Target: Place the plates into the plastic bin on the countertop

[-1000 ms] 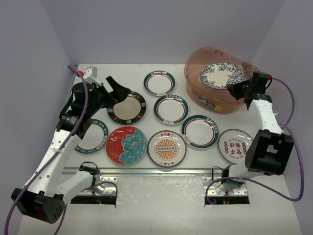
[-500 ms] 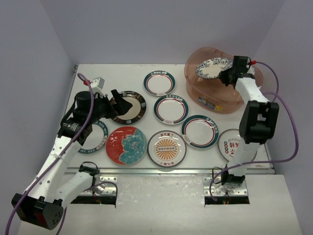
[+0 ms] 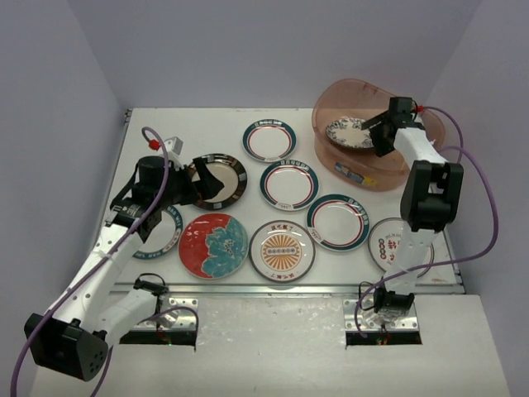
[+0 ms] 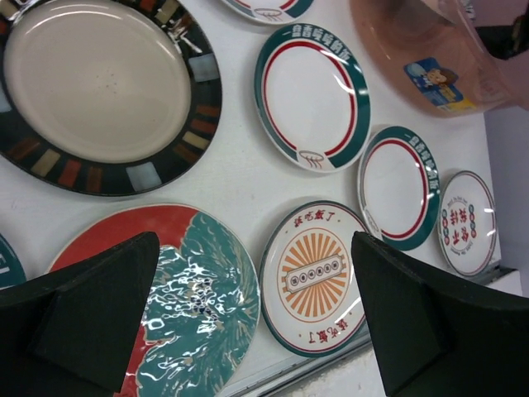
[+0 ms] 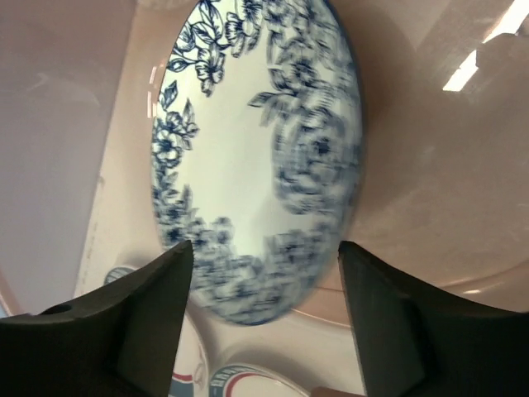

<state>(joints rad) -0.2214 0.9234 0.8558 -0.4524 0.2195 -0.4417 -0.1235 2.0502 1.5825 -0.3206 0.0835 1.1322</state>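
Observation:
The blue floral plate (image 3: 345, 132) (image 5: 256, 157) lies loose and tilted inside the plastic bin (image 3: 364, 175), blurred in the right wrist view. My right gripper (image 3: 378, 136) (image 5: 264, 248) hangs open just beside it over the bin, holding nothing. On the countertop (image 3: 207, 124) rest a dark-rimmed plate (image 3: 216, 179), three teal-and-red rimmed plates (image 3: 269, 140), a red-and-teal floral plate (image 3: 213, 245), an orange sunburst plate (image 3: 282, 250) and a red-lettered plate (image 3: 393, 246). My left gripper (image 3: 194, 186) (image 4: 254, 240) is open above the near edge of the dark-rimmed plate (image 4: 95, 91).
Another teal-rimmed plate (image 3: 162, 238) sits partly under my left arm. A metal strip (image 3: 273, 289) runs along the countertop's near edge. Lavender walls close in the back and both sides. The bin (image 4: 421, 50) fills the far right corner.
My right gripper has opened and let go of the blue floral plate, which has dropped lower into the bin. My left arm has shifted slightly toward the dark-rimmed plate.

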